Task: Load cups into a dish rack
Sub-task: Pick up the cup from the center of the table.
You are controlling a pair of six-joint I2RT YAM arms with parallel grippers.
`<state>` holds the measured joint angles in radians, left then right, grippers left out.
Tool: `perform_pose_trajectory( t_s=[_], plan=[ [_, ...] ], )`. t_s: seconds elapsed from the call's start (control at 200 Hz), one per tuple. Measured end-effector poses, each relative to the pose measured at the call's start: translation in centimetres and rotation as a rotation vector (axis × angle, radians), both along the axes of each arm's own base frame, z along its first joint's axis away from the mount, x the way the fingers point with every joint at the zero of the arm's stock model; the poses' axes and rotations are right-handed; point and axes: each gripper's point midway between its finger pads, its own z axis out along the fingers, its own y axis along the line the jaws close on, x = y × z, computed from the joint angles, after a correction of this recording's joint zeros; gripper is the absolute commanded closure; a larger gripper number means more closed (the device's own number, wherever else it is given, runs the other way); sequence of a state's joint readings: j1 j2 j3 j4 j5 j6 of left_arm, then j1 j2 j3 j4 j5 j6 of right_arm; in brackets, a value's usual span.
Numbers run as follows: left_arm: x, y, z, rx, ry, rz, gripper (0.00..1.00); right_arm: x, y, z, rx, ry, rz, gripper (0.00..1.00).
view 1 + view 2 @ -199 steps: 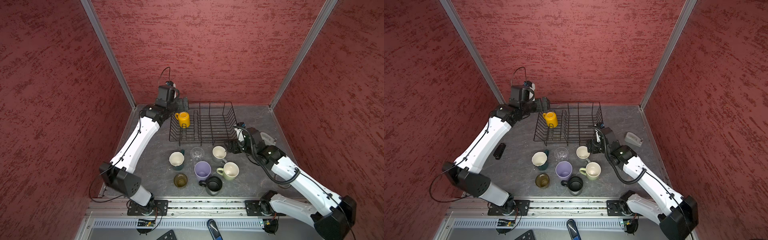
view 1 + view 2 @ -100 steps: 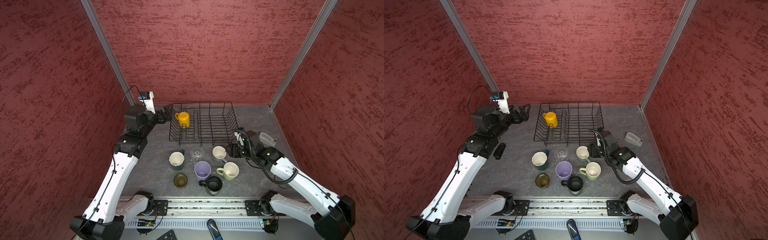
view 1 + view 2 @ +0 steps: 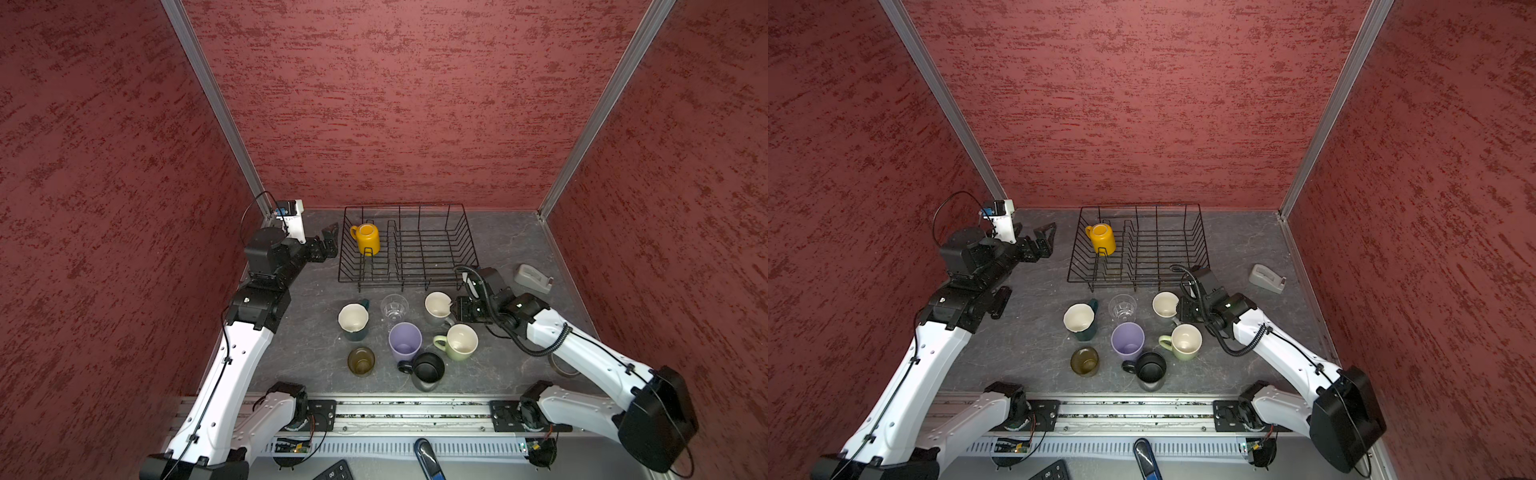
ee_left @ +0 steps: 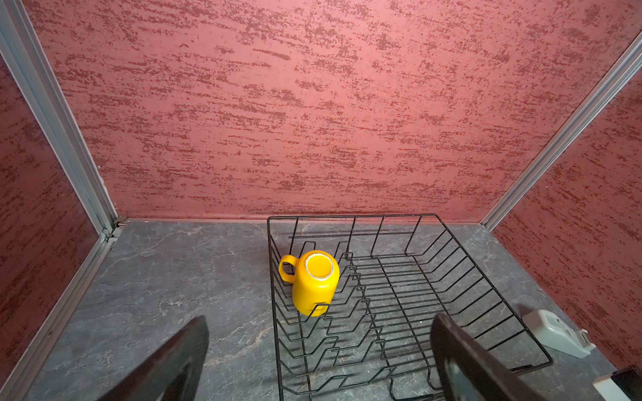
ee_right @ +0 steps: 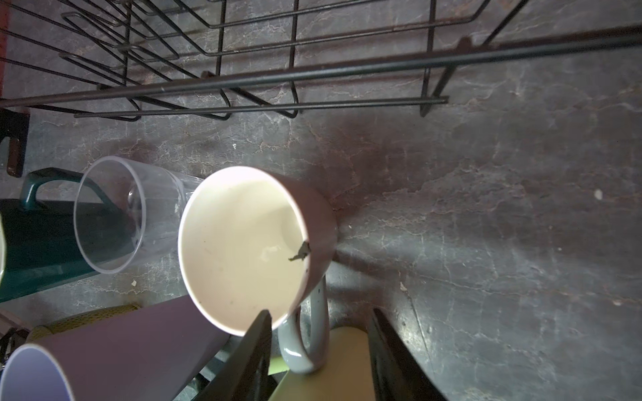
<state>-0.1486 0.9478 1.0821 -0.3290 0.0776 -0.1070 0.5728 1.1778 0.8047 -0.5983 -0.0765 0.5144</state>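
Here, grey mug (image 3: 437, 304) upright, handle toward right tool (image 5: 319, 326).

The dish rack (image 3: 409, 249) is thin black wire, seemingly coated metal. The yellow mug (image 4: 314, 281) has a glossy glaze, as does the grey mug (image 5: 243, 250), chipped at its rim. The clear glass (image 5: 114, 215) is smooth, the lilac tumbler (image 5: 132, 340) matt. The desk (image 3: 316, 316) is matt, stone-veined grey. The walls (image 3: 395, 104) look rough.
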Motion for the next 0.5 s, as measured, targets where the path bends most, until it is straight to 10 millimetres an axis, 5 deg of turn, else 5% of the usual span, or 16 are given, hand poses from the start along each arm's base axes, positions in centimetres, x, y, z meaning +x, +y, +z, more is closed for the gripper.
perform_pose_trajectory(
  t_s=[0.501],
  plan=[
    [-0.7,0.7,0.5,-0.009,-0.028,0.007,0.00,1.8,3.0,-2.9,-0.039,0.042,0.032,0.65]
  ],
)
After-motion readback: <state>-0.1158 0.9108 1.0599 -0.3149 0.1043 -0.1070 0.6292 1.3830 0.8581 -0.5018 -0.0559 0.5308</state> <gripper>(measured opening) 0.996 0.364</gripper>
